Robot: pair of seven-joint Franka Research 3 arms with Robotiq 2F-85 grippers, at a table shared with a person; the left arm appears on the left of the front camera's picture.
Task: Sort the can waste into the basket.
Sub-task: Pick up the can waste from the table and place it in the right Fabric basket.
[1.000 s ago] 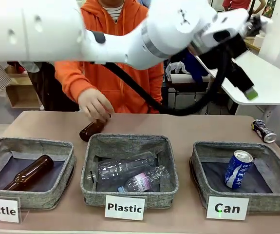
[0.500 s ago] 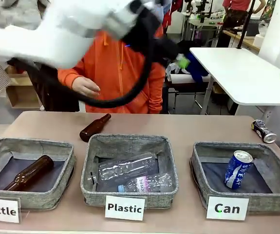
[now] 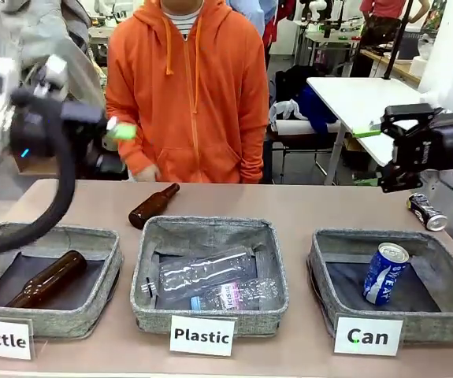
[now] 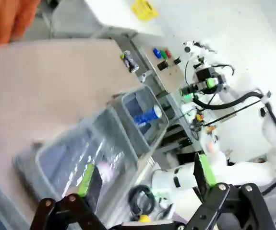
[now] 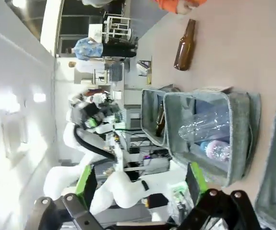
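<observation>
The blue and white can point(image 3: 385, 273) leans inside the grey basket point(image 3: 318, 268) signed "Can" at the front right. The dark can point(image 3: 427, 211) lies on the table behind that basket, near the right edge. My left gripper point(image 3: 117, 146) hangs open and empty high above the left end of the table. In the left wrist view its green pads point(image 4: 85, 179) stand wide apart, with the blue can point(image 4: 147, 116) and the dark can point(image 4: 129, 61) far off. My right gripper point(image 3: 377, 157) is open above the right side, up and left of the dark can, its fingers point(image 5: 86, 178) holding nothing.
A brown bottle point(image 3: 153, 206) lies on the table behind the "Plastic" basket point(image 3: 210, 230), which holds clear bottles. The "Bottle" basket point(image 3: 49, 234) holds another brown bottle. A person in an orange hoodie stands at the far side, one hand point(image 3: 143, 173) near the table edge.
My left arm has swung from above the right side back to the far left. The right gripper has come into view at the right. The person's hand left the brown bottle.
</observation>
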